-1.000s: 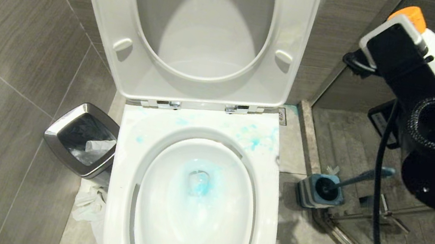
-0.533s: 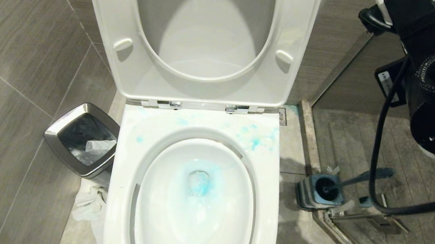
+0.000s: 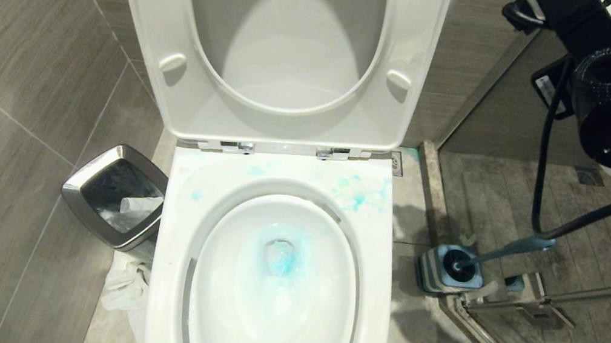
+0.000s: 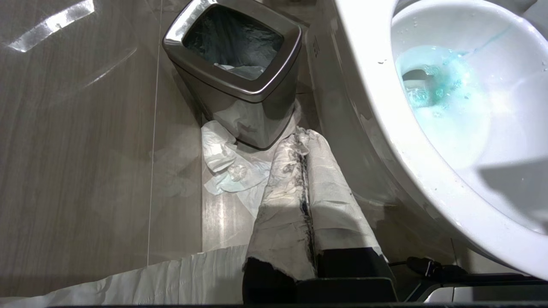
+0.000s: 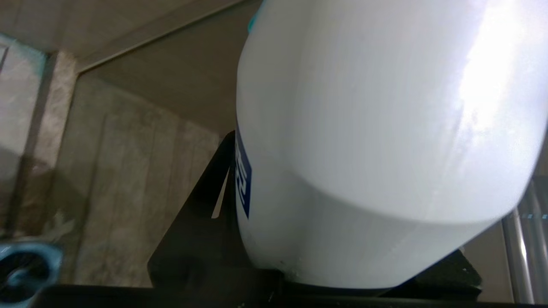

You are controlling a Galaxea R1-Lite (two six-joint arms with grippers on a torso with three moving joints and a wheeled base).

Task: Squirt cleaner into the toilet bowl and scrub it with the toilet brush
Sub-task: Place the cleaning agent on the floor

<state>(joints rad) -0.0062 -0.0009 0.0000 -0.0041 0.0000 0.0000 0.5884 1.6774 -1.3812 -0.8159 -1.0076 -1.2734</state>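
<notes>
Since the earlier frame the right arm has lifted toward the upper right of the head view, taking the orange top of the whitish cleaner bottle (image 5: 376, 128) out of sight. In the right wrist view that bottle fills most of the picture, and the right gripper (image 5: 342, 273) is clamped around its body, one black finger (image 5: 201, 222) lying along its side beside a dark blue label. In the head view the black wrist housing, its cables and slivers of the bottle show at the top right.

Bright turquoise-blue cleaner (image 3: 281, 256) pools around the drain at the bottom of the large white glossy ceramic toilet bowl (image 3: 176, 249), with paler splashes on the rim behind the opening, toward the right hinge. The white plastic seat and lid stand raised.

On the floor to the bowl's right, the slim slate-blue toilet brush (image 3: 505, 248) sits with its black head in a squarish blue-grey holder (image 3: 432, 271), its handle leaning away from the bowl.

To the bowl's left stands a small steel-rimmed black bin (image 3: 114, 196), with crumpled white paper (image 3: 127, 284) on the floor in front of it. The left gripper (image 4: 305, 171), wrapped in white paper, hangs low beside the bowl with its fingers pressed together.
</notes>
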